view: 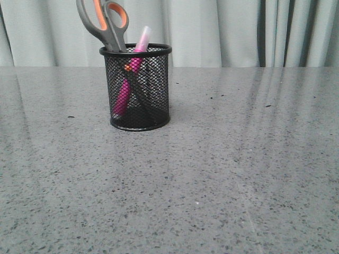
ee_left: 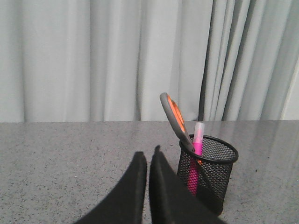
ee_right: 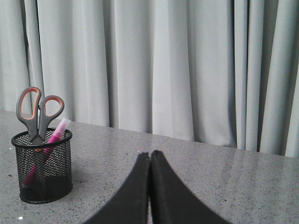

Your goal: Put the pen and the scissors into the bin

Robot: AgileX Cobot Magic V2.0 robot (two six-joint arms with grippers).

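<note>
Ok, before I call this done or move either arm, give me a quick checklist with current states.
1. Pen inside the bin: ok, standing tilted with its clear cap above the rim.
2. Scissors in the bin: ok, blades down, handles sticking out.
3. Bin upright on the table: ok.
4. Left gripper empty: ok, fingers closed on nothing, away from the bin.
5. Right gripper empty: ok, fingers closed, away from the bin.
6. Left fingers touching the bin: no.

Bin point(view: 139, 90) upright on table point(view: 238, 174); scissors point(view: 104, 22) and pen point(view: 128, 79) inside, handles up.
</note>
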